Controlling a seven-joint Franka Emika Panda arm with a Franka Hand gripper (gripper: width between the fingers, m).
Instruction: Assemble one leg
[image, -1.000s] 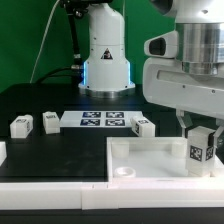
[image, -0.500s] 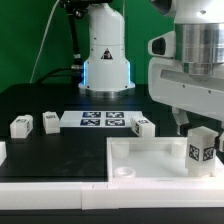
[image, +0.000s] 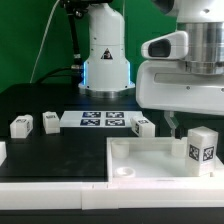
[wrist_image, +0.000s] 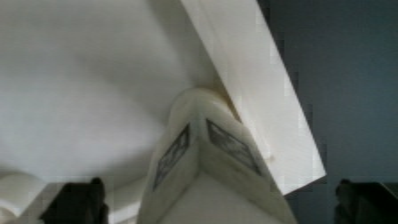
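Observation:
A white leg (image: 201, 148) with a marker tag on its front stands upright in the near corner of the large white tray (image: 140, 160), at the exterior view's right. My gripper (image: 195, 120) hangs just above the leg's top, open. One dark finger (image: 172, 122) shows beside the leg, apart from it. In the wrist view the leg (wrist_image: 214, 160) rises between my two fingers (wrist_image: 75, 200), which stand wide on either side without touching it. The tray's floor and wall (wrist_image: 249, 60) lie below. My gripper (wrist_image: 219, 205) holds nothing.
Three more white legs lie on the black table: two at the exterior view's left (image: 21, 126) (image: 50, 122) and one near the tray's far edge (image: 144, 126). The marker board (image: 103, 121) lies between them. The robot base (image: 106, 60) stands behind.
My gripper has let go of the leg. The leg stays standing in the tray's corner.

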